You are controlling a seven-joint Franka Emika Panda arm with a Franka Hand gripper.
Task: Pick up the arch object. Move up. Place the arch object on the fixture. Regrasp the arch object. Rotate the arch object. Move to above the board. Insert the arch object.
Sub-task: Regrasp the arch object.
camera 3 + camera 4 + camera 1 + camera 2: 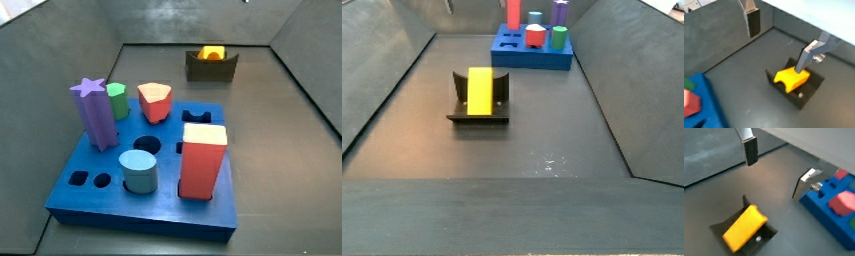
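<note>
Resting: the arch object (480, 90) lies in the fixture (477, 118), yellow face up, free of the fingers.
Gripper: the gripper (777, 165) hangs above the fixture, plates wide apart, holding nothing.
Risk: regrasping off-centre could tip the arch off the fixture.
Board: the board (80, 200) stands well apart; several slots are free.

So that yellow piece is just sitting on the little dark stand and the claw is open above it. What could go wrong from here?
The arch object rests loosely on the fixture, and the gripper hangs open above it, off to one side in both wrist views. If it comes down off-centre, a finger might knock the piece off. The board is crowded with pegs, such as the purple star post, so the piece could bump one on insertion.
</note>
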